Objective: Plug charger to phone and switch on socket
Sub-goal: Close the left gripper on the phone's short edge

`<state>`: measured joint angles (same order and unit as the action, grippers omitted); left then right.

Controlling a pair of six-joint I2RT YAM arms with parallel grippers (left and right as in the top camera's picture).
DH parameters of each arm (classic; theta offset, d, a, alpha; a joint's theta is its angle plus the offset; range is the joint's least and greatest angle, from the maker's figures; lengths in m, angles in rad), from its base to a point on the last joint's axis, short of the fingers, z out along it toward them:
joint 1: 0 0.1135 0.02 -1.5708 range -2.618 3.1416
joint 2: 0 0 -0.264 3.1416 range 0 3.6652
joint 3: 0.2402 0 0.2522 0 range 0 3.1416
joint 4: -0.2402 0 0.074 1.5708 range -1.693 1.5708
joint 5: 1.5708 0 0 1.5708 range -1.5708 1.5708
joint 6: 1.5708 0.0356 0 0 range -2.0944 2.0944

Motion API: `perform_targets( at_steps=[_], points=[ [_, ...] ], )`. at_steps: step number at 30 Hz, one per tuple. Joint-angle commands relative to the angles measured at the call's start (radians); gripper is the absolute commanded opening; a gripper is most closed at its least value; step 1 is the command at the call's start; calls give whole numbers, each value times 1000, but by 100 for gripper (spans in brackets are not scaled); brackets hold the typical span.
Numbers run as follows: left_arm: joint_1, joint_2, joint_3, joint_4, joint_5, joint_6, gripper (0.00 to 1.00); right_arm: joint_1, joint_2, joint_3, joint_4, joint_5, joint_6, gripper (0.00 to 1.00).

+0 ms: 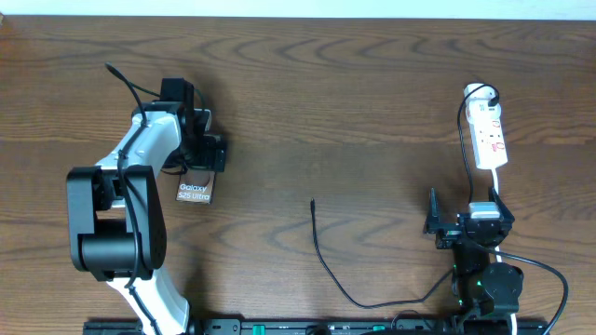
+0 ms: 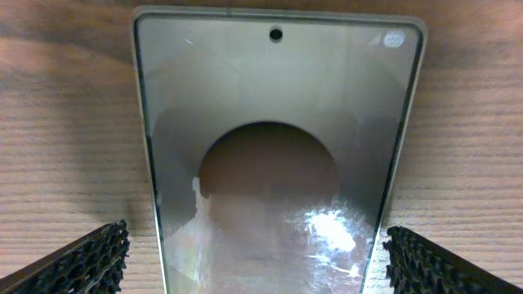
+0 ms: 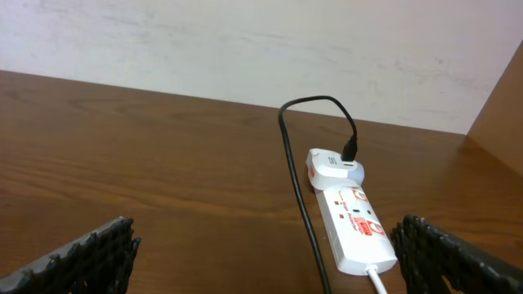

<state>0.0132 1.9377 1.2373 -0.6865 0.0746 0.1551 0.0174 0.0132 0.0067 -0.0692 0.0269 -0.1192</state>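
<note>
The phone (image 1: 196,193) lies flat on the wooden table at the left, its tan screen showing white "Galaxy" lettering. It fills the left wrist view (image 2: 278,147), screen up and glossy. My left gripper (image 1: 197,172) is open, with one finger on each side of the phone's middle and a gap at each edge. The charger cable (image 1: 326,262) lies loose mid-table with its plug tip (image 1: 312,202) free. The white socket strip (image 1: 489,135) lies at the right and also shows in the right wrist view (image 3: 357,227). My right gripper (image 1: 466,209) is open and empty just short of it (image 3: 270,261).
A white adapter (image 3: 331,163) sits in the strip's far end, with a black cable (image 3: 296,188) looping from it back along the strip's left side. The strip's white cord (image 3: 377,282) leaves its near end. A pale wall stands behind the table.
</note>
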Motion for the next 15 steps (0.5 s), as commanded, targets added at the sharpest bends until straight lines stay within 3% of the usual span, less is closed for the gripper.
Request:
perform_targets(
  at_steps=[1,15],
  points=[
    [3,2,-38,11,-14,9,99,-8,-1,-1,-3,8,14,99],
    [3,2,-51,19,-14,8,98,-8,-1,-1,-3,8,14,99]
  ],
)
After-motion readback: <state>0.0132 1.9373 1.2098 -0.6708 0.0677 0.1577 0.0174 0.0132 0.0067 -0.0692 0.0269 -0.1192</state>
